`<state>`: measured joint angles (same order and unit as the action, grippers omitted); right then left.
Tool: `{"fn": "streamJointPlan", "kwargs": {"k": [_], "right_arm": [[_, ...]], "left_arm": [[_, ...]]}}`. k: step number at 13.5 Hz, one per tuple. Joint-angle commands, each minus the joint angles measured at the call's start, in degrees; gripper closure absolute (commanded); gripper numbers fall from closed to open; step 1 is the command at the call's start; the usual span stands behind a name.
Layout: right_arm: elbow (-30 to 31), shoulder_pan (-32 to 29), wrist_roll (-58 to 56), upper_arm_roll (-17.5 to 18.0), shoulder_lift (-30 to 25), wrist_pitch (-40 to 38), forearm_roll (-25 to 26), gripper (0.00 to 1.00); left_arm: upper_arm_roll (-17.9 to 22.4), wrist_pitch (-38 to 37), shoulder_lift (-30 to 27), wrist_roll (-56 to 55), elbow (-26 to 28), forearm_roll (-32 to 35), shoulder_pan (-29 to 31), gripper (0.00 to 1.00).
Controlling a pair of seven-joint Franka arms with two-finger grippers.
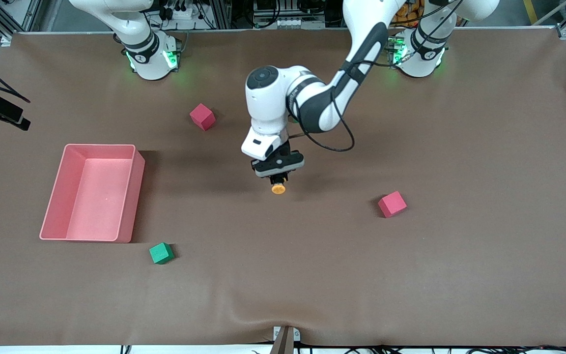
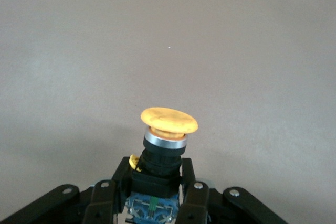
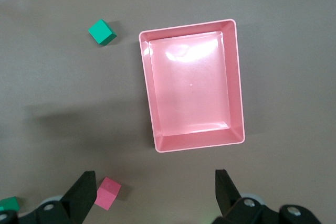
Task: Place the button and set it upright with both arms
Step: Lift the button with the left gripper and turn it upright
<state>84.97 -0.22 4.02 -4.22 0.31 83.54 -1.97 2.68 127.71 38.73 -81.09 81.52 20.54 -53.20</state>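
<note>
The push-button [image 2: 167,145] is clamped by its body in the left claw [image 1: 278,178] over the worktop [image 1: 460,270]; a tilted release risks toppling; the right claw [image 3: 155,195] is held open, waiting.

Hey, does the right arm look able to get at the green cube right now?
Probably yes: the right gripper hangs open above the pink tray, and the green cube sits uncovered beside that tray.
</note>
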Motion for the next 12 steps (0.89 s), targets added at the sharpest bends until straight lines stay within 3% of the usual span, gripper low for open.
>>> {"fn": "streamJointPlan", "kwargs": {"k": [1,3,8,12], "right_arm": [[-0.7,0.0,0.7,0.2,0.1,-0.3,-0.1,0.00],[-0.7,0.6,0.8,0.2,0.1,-0.2,-0.1,0.00],[-0.7,0.6,0.8,0.2,0.1,-0.2,-0.1,0.00],[-0.7,0.3,0.7,0.2,0.1,-0.3,-0.1,0.00]], "left_arm": [[0.7,-2.0,-1.4,-17.4,1.5,9.6,-3.0,1.00],[0.3,-2.2,-1.3,-23.2,1.8,16.4,-3.9,1.00],[0.7,-10.5,-0.2,-25.8,1.8,22.2,-7.6,1.00],[0.5,-13.9,2.5,-40.4,1.9,31.7,-10.6,1.00]]}}
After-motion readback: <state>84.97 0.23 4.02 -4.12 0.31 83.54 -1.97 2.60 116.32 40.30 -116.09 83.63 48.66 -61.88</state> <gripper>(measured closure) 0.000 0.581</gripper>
